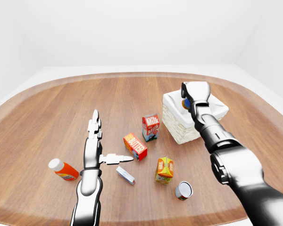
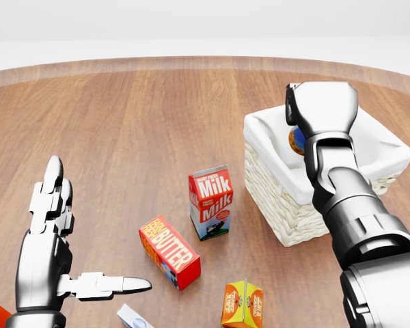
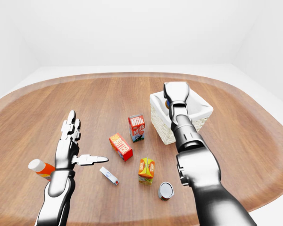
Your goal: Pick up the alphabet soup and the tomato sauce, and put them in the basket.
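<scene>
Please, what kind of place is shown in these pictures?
Probably a simulated tabletop test scene, not a real kitchen: a large rectangular wooden table in a bare white room, with groceries such as a milk carton and a butter box beside a wicker basket.
</scene>
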{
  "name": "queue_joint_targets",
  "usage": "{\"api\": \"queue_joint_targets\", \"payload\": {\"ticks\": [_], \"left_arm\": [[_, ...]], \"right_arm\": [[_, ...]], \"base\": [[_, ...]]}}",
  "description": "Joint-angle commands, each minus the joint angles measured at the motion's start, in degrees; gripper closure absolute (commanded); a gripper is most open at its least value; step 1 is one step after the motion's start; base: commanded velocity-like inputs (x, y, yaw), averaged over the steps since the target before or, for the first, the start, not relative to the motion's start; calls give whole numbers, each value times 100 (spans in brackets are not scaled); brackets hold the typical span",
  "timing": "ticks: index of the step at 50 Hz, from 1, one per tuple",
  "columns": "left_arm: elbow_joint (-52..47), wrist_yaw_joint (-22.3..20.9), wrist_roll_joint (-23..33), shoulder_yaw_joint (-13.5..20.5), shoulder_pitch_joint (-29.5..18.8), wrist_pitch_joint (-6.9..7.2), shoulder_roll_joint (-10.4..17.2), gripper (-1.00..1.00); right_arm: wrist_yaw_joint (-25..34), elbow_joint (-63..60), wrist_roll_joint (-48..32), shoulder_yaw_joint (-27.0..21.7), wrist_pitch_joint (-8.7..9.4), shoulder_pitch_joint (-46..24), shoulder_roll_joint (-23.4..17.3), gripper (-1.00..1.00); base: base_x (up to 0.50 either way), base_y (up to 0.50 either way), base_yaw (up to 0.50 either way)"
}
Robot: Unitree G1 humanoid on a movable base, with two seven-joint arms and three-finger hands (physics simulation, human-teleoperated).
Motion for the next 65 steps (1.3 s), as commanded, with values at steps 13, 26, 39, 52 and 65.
{"api": "queue_joint_targets", "payload": {"ticks": [13, 26, 39, 52, 65], "left_arm": [[30, 23, -36, 24, -15, 0, -1, -100], [40, 14, -45, 32, -5, 0, 3, -100], [-11, 2, -46, 33, 2, 0, 2, -100], [16, 12, -49, 38, -12, 0, 1, -100], [22, 24, -49, 41, -16, 0, -1, -100]], "right_arm": [[0, 34, 76, -3, 0, -66, -31, -100], [0, 22, 99, 3, 0, -5, -14, -100], [0, -139, 1513, -532, -200, -10, -240, -100], [0, -136, 2064, -402, -590, 207, -160, -100], [0, -241, 2267, -365, -1000, 444, -44, -100]], "base": [[0, 0, 0], [0, 0, 0], [0, 0, 0], [0, 0, 0], [0, 0, 0]]}}
